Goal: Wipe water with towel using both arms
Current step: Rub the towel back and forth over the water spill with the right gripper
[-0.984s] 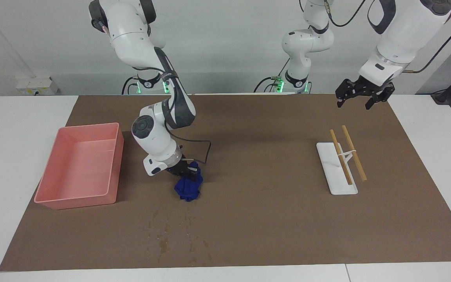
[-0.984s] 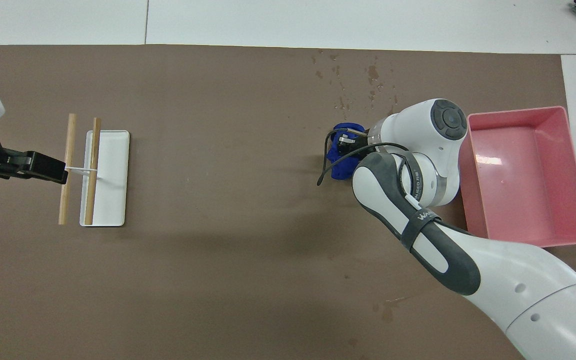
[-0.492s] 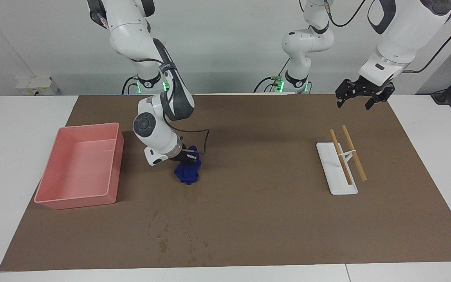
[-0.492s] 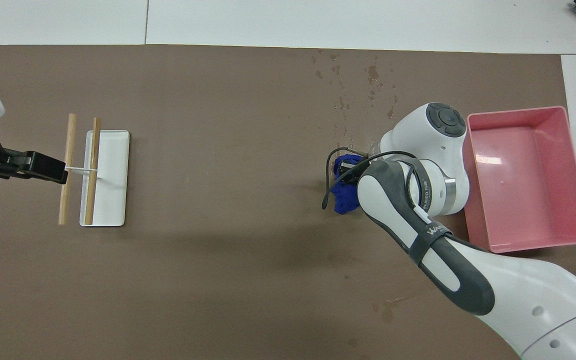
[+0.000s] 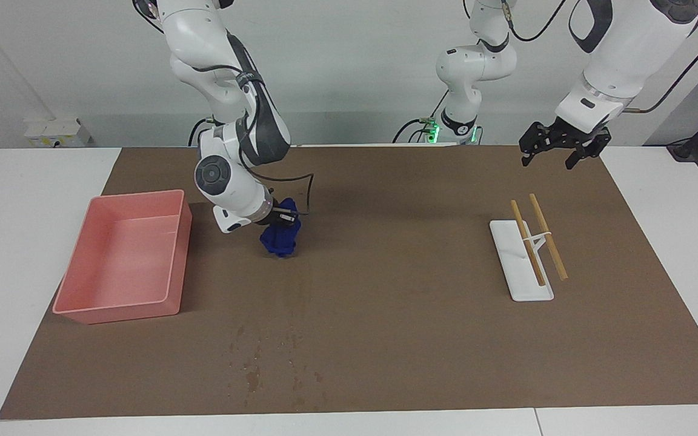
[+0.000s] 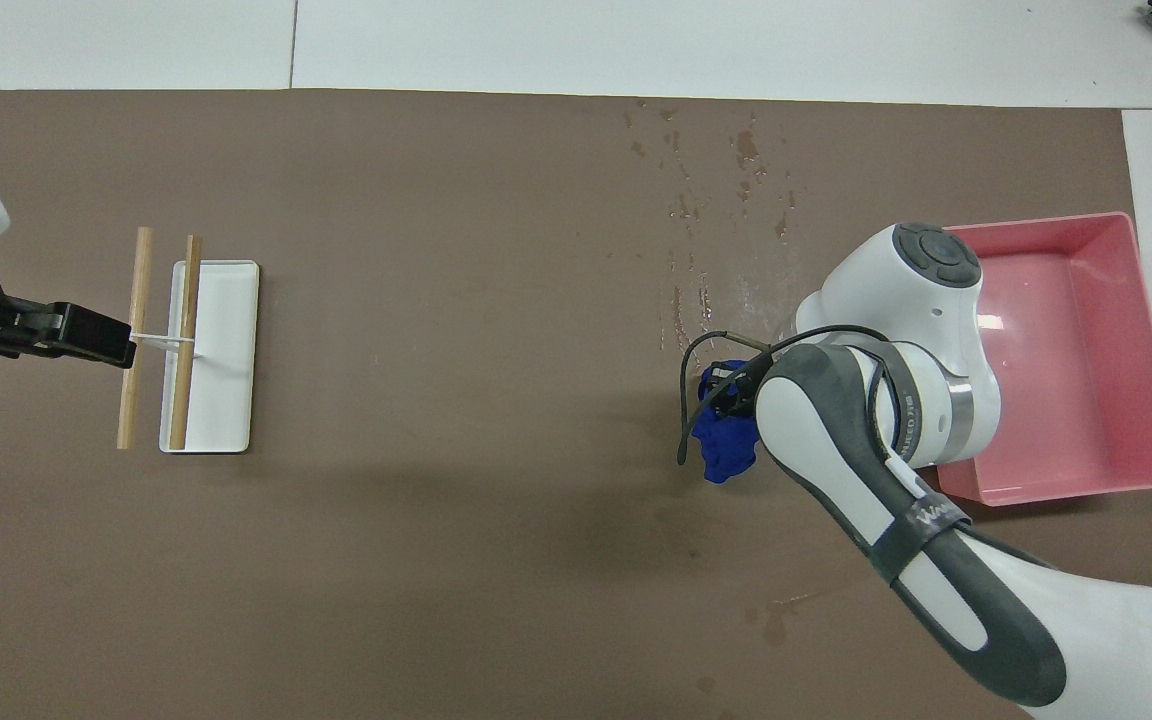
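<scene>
Right gripper (image 5: pixel 280 216) is clamping the bunched blue towel (image 5: pixel 279 240), fingers closed into the top of the bundle; the towel is hanging down from it with its lower edge at, or just off, the brown mat (image 5: pixel 422 339) — contact cannot be told. The towel is sitting beside the pink bin (image 5: pixel 120 260), toward the right arm's end of the table. In the overhead view the right arm is covering most of the gripper, leaving much of the blue towel and part of the fingers showing. A faint wet streak, the water (image 6: pixel 701 300), is lying on the mat farther from the robots than the towel, and dark spots (image 5: pixel 258 363) are lying farther out again, near the mat's edge. Left gripper (image 5: pixel 558 151) is hovering with its fingers spread apart and holding nothing, over the mat at the left arm's end, well apart from the towel; this arm is waiting. Two wooden sticks (image 5: pixel 537 239) are lying across a white tray (image 5: pixel 515 275) there.
</scene>
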Controlling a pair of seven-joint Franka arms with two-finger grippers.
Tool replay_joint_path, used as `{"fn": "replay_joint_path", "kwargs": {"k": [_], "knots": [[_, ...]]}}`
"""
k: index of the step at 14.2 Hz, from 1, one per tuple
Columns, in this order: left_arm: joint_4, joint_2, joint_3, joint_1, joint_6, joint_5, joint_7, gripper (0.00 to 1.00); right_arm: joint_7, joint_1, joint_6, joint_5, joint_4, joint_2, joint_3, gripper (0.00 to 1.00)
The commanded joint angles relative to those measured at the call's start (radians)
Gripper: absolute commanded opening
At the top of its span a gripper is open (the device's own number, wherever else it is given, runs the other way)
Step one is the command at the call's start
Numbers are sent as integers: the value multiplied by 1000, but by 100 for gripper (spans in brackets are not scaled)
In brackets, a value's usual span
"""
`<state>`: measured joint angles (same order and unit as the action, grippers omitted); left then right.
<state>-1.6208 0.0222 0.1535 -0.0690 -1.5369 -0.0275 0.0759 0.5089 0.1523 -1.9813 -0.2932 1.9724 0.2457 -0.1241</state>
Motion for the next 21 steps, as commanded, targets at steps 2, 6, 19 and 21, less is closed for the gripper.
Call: {"fn": "replay_joint_path", "kwargs": {"k": [2, 6, 19, 21], "knots": [[-22, 22, -14, 9, -11, -12, 15, 100, -3, -5, -258, -3, 123, -23, -9, 0], [-22, 22, -14, 11, -11, -12, 15, 100, -4, -14, -310, -4, 85, 3, -11, 0], [-22, 24, -14, 11, -11, -12, 15, 100, 7, 43, -489, -113, -226, 273, -11, 0], [-22, 22, -14, 11, -11, -12, 15, 100, 7, 43, -487, -110, -256, 285, -12, 0]]}}
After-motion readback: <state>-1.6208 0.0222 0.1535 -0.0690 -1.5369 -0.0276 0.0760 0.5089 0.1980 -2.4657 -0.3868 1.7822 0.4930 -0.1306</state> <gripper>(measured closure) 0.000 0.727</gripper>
